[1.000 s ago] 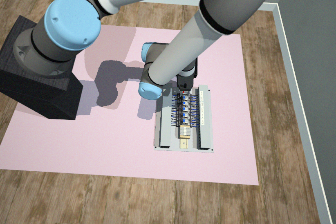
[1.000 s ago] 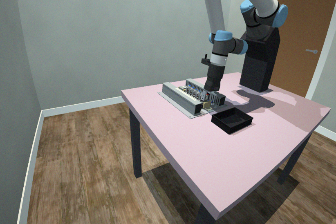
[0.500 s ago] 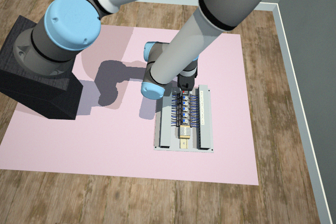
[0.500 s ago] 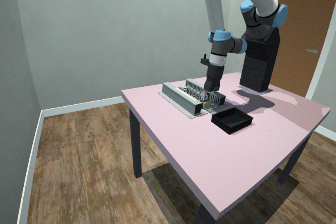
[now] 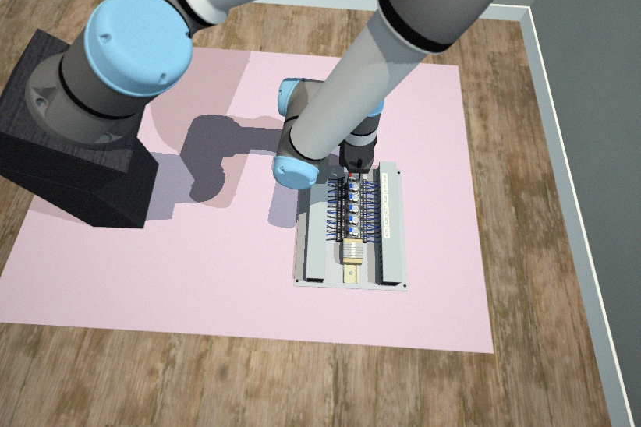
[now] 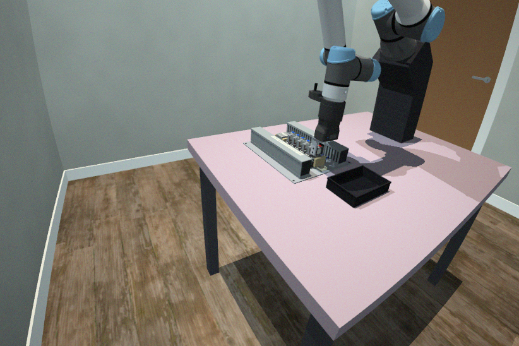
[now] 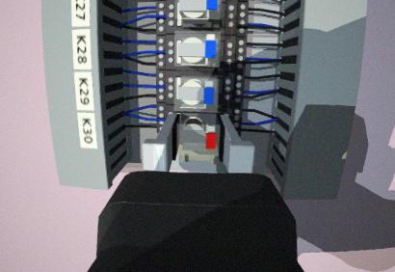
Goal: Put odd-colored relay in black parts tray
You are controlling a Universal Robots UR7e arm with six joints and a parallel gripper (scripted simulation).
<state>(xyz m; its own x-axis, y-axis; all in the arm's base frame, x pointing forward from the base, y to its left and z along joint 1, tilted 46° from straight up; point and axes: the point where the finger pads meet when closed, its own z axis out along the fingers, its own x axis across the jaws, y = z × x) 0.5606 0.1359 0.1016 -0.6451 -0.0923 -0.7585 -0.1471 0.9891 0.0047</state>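
The relay with the red button (image 5: 350, 175) (image 6: 319, 146) (image 7: 211, 141) is at the K30 end of the row. My gripper (image 7: 197, 128) is shut on it, one finger on each side; its lower part is hidden, and I cannot tell whether it is raised from its socket. Several relays with blue buttons (image 5: 353, 209) (image 7: 210, 48) stand beside it in the row. The relay panel (image 5: 300, 256) (image 6: 287, 172) appears flat on the pink table (image 5: 214, 277) (image 6: 311, 233). The black parts tray (image 6: 341, 192) looks empty in the exterior view; the arm hides it in the top view.
Tall grey wiring ducts (image 5: 391, 245) (image 6: 276, 151) (image 7: 58, 76) flank the relay row, with blue and black wires between. A beige block (image 6: 319, 161) stands at the near end of the row in the exterior view. The tray is close to that end of the panel.
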